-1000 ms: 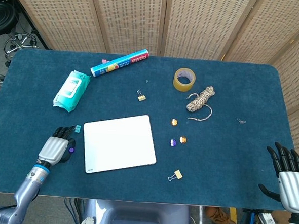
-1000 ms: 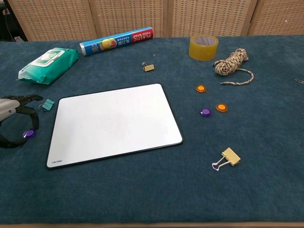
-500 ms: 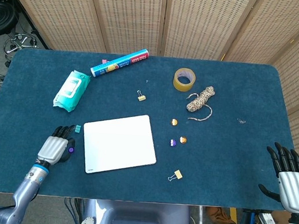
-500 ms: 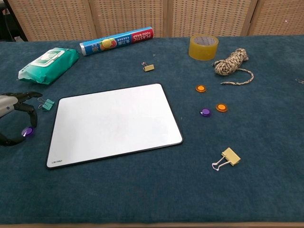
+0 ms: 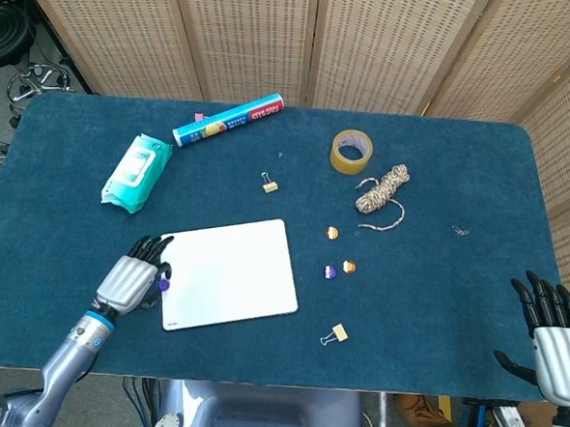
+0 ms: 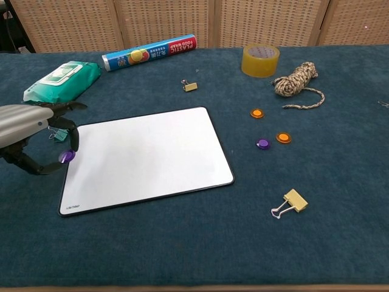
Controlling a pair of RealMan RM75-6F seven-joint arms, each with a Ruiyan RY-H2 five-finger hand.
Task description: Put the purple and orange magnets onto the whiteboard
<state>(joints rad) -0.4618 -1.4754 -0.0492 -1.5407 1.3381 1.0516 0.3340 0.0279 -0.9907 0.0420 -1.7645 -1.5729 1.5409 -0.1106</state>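
Held in the left hand (image 6: pixel 27 131) is a purple magnet (image 6: pixel 65 156), pinched between the thumb and a finger right at the left edge of the whiteboard (image 6: pixel 146 158). From the head view, this hand (image 5: pixel 131 282) is seen at the board's (image 5: pixel 228 273) left side, with the small purple spot (image 5: pixel 163 284) beside its fingers. Whether the magnet touches the board cannot be told. The right hand (image 5: pixel 548 341) is seen at the far right edge of the bench (image 5: pixel 434 310), with its fingers spread and nothing in them. A second purple magnet (image 6: pixel 262 143) lies on the bench to the right of the board, and an orange magnet (image 6: pixel 283 137) is found just beside it. Another orange magnet (image 6: pixel 257 113) lies a little farther back. A tan binder clip (image 6: pixel 290 202) is seen in front of these. A roll of tape (image 6: pixel 260 60), a bundle of rope (image 6: pixel 296 80), a blue plastic wrap roll (image 6: pixel 149 52) and a green pack of wipes (image 6: pixel 62 77) are placed along the back.
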